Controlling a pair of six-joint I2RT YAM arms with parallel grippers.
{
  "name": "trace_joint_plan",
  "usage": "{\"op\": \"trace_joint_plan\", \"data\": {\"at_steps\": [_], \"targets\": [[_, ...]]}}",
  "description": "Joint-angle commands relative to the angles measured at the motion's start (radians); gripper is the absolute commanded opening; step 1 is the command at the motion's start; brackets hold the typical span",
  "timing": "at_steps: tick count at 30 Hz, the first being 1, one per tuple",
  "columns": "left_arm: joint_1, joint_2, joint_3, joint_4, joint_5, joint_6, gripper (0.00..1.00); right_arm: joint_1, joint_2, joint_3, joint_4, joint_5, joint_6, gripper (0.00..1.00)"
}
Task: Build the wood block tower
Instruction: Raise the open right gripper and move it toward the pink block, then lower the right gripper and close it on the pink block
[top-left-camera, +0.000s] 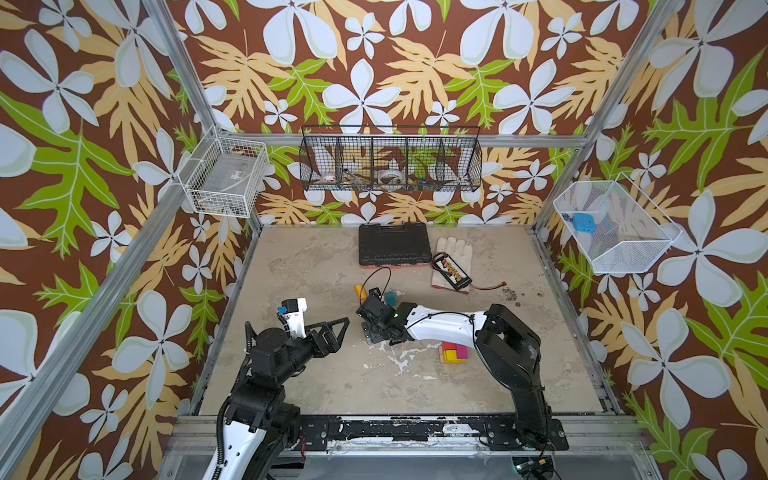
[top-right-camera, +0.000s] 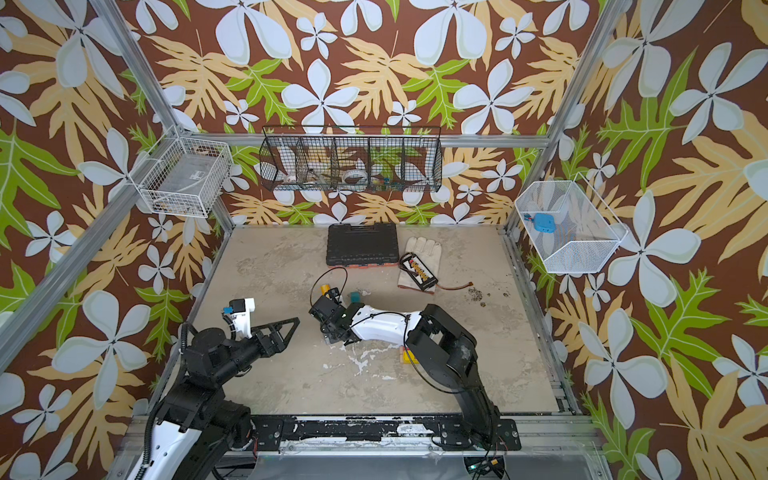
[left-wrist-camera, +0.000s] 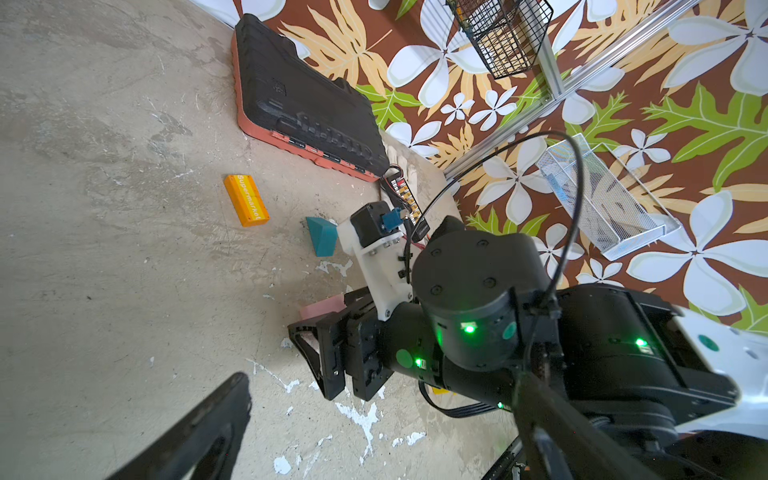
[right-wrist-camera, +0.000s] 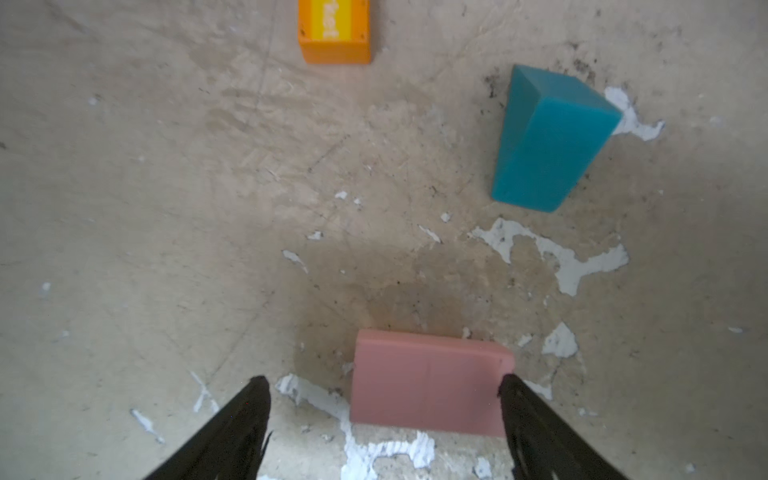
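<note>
Right wrist view: pink block (right-wrist-camera: 430, 382) lies flat on the table (right-wrist-camera: 166, 208), off-centre between the jaws.
Right gripper (right-wrist-camera: 382, 380): spread wide, holding nothing; one fingertip (right-wrist-camera: 509, 388) seems to touch the block's edge.
Likely step: picking up this block.
Doing it well: centre first, lower, then close squarely.
Tower (top-left-camera: 453, 353): part-built, beneath the right arm.
Left gripper (top-left-camera: 338, 330): wide apart, empty.

Orange block (top-right-camera: 325, 288) near teal block (top-right-camera: 354, 296) — tower (top-right-camera: 409, 355) half-hidden under right arm (top-right-camera: 382, 326).
</note>
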Motion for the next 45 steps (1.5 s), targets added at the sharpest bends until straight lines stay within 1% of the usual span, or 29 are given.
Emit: {"op": "trace_joint_plan", "data": {"at_steps": [1, 12, 19, 23, 28, 31, 34, 39, 45], "targets": [[0.001, 0.001, 0.001, 0.017, -0.002, 0.01, 1.0, -0.001, -0.01, -0.027, -0.016, 0.042, 0.007, 0.87], [0.0, -0.004, 0.001, 0.017, -0.003, 0.008, 1.0, -0.017, -0.095, -0.17, -0.003, 0.083, 0.048, 0.87], [0.0, -0.007, -0.001, 0.015, -0.006, 0.005, 1.0, -0.067, -0.184, -0.308, 0.055, 0.051, 0.071, 0.85], [-0.001, -0.006, -0.001, 0.015, -0.007, 0.005, 1.0, -0.084, -0.22, -0.341, 0.07, 0.036, 0.073, 0.84], [0.0, -0.005, -0.001, 0.015, -0.008, 0.005, 1.0, -0.06, -0.241, -0.327, 0.104, -0.015, 0.062, 0.83], [0.001, -0.005, -0.001, 0.014, -0.009, 0.005, 1.0, -0.033, -0.22, -0.276, 0.094, -0.023, 0.055, 0.84], [0.0, -0.007, -0.001, 0.014, -0.007, 0.005, 1.0, -0.029, -0.186, -0.24, 0.107, -0.058, 0.051, 0.84], [0.001, -0.008, -0.001, 0.015, -0.005, 0.005, 1.0, -0.032, -0.125, -0.175, 0.103, -0.047, 0.058, 0.83], [0.0, -0.008, -0.001, 0.014, -0.004, 0.005, 1.0, -0.035, -0.055, -0.112, 0.079, -0.041, 0.061, 0.78]]}}
